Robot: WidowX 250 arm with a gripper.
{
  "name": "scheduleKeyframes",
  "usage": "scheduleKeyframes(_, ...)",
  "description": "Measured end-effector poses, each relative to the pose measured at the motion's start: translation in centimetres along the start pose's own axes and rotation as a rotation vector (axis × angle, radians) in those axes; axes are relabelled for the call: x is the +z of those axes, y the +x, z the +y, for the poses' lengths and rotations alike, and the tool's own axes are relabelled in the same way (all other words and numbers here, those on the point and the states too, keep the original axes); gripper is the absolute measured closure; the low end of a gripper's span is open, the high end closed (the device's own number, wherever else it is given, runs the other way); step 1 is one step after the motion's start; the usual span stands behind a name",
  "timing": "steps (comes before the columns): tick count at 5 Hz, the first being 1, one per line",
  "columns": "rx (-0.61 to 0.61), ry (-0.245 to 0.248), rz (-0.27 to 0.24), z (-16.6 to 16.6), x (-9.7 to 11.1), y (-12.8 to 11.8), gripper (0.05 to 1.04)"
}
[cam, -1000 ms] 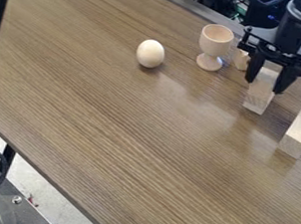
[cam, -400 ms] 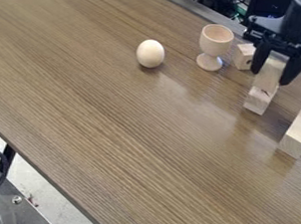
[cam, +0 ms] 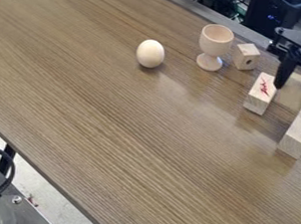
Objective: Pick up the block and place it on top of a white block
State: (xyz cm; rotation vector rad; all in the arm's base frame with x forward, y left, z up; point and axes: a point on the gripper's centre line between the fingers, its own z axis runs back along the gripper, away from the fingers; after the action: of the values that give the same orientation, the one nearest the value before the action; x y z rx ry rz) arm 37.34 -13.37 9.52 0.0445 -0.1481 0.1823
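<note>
Black and two-fingered, the gripper [cam: 293,93] is at the far right of the brown wood-grain table [cam: 125,126], pinching a pale, plain wooden block [cam: 291,93] between its fingers. In view, that block lies between a pale oblong wooden block with a red scribble [cam: 261,93], to its left, and a whitish oblong wooden block [cam: 300,133], nearer. Farther left are a pale wooden cube with a dark hole [cam: 246,57], a wooden goblet [cam: 215,42] and a cream-coloured egg [cam: 150,53].
</note>
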Motion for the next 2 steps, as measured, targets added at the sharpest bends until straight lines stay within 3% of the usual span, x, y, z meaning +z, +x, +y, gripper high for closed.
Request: scheduleKeyframes(2, -0.035, 0.003, -0.014, -1.07, 0.44, -0.25, 0.547)
